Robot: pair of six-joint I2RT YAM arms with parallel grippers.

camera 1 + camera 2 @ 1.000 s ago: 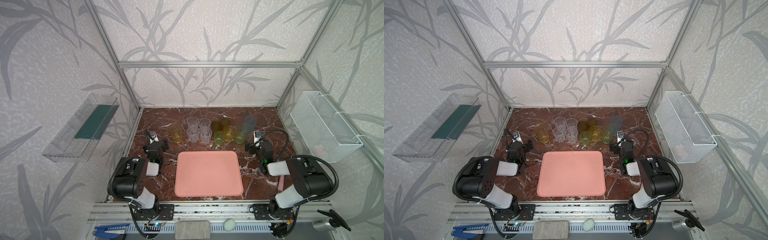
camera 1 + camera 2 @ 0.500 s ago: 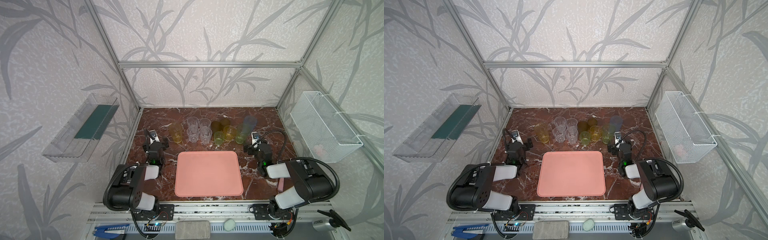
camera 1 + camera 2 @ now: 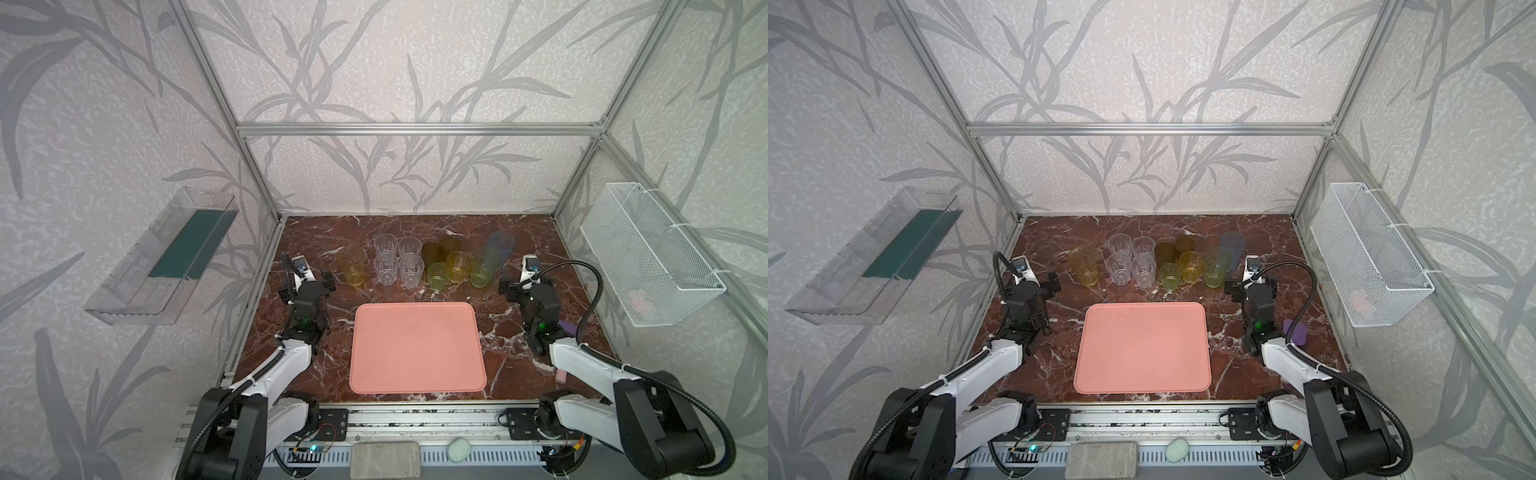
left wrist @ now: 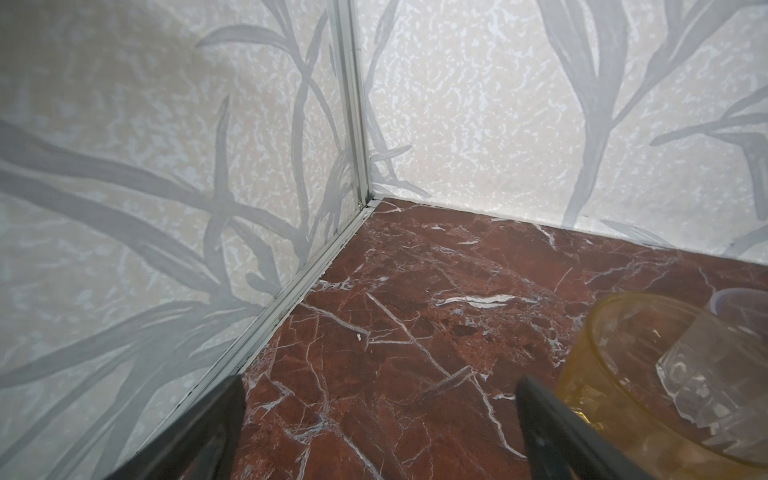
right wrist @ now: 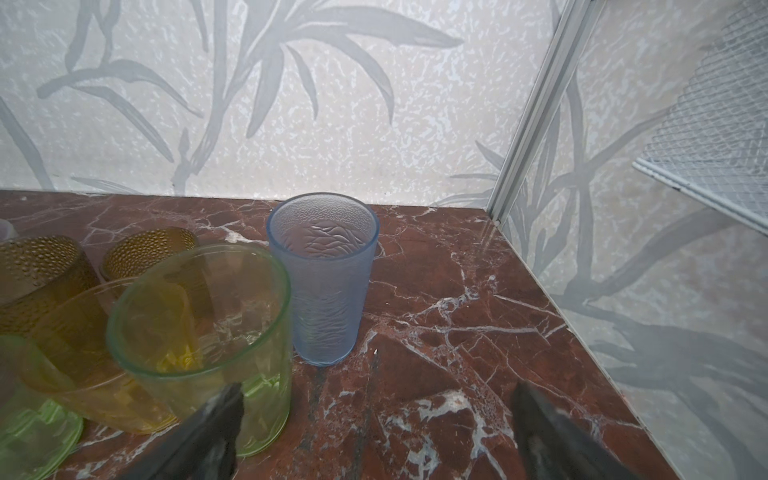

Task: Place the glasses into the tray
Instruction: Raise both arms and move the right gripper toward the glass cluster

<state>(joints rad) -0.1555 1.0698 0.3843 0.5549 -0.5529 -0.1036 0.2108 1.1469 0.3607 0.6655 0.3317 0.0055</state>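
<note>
Eleven glasses (image 3: 409,272) beyond end effectors (image 3: 306,286) (image 3: 525,286)

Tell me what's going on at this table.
The job is to move the glasses into the pink tray, and none has been moved yet. The left pincer and the right pincer are both open and empty, one at each end of the cluster of glasses. The glasses all stand on the marble table beyond the tray, which has nothing in it.
</note>
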